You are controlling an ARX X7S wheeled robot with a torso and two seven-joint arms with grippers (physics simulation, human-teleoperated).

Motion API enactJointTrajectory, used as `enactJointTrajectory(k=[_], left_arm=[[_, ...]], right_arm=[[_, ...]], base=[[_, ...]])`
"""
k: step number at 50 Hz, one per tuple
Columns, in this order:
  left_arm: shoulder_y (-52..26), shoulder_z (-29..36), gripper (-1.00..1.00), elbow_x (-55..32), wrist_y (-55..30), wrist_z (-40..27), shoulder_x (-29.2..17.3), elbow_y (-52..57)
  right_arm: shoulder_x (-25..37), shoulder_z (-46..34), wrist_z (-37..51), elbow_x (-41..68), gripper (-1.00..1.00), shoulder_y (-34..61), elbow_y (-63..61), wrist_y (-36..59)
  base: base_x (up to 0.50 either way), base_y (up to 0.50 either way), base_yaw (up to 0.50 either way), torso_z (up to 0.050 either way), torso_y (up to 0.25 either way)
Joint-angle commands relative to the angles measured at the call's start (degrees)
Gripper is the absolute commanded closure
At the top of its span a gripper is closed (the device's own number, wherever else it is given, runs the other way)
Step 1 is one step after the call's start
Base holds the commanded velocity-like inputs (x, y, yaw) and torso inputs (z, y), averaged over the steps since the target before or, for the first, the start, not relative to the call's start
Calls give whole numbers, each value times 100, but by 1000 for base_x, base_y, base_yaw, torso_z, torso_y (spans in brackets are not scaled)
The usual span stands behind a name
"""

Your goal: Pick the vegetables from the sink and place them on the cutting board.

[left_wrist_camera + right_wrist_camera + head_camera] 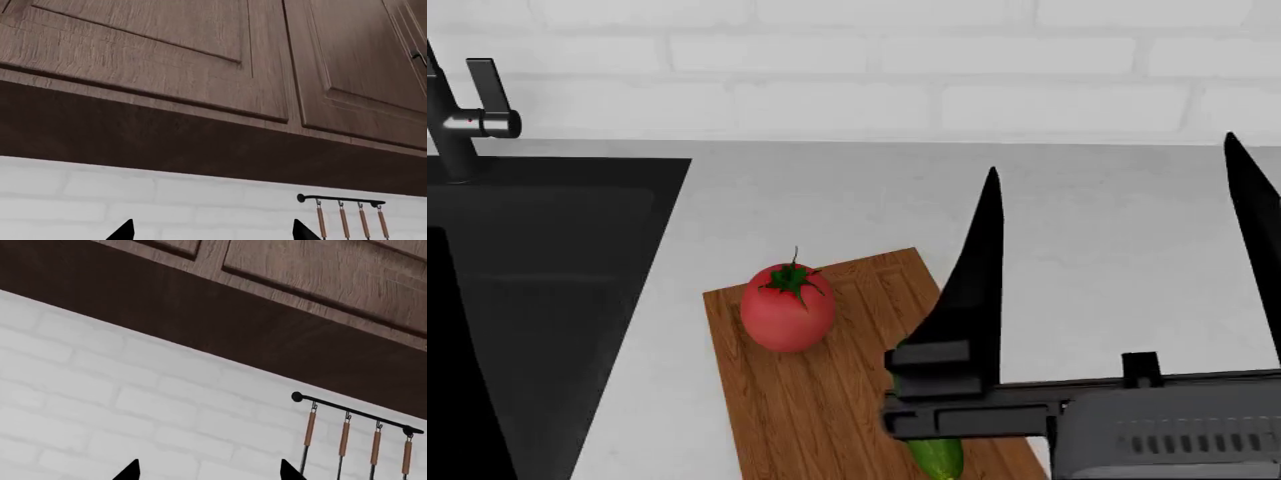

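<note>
In the head view the red tomato (787,306) with a green stem star stands on the brown wooden cutting board (827,400). One end of the dark green cucumber (937,458) shows on the board's near part, mostly hidden under my right gripper (1112,155). That gripper is open and empty, its fingers pointing up above the board's right side. The black sink (547,260) lies at the left, and no vegetable shows in it. My left gripper (212,229) is open and empty and faces the wall and cabinets. The right wrist view shows the right gripper (209,469) open too.
A dark faucet (461,120) stands at the sink's back. The grey counter (1094,230) runs to a white brick wall. The wrist views show brown upper cabinets (200,60) and a black rail with hanging utensils (353,432).
</note>
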Motion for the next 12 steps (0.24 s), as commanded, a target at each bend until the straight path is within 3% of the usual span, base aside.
enactJointTrajectory(k=[1, 12], left_arm=[[-130, 93, -100, -300, 409, -544, -524, 297], [-267, 346, -100, -438, 871, -991, -942, 275]], right_arm=[[586, -2144, 887, -148, -100, 1792, -153, -1235], [848, -5518, 1911, -538, -100, 4511, -154, -2563]], base=[[0, 0, 0, 0, 0], [0, 0, 0, 0, 0]])
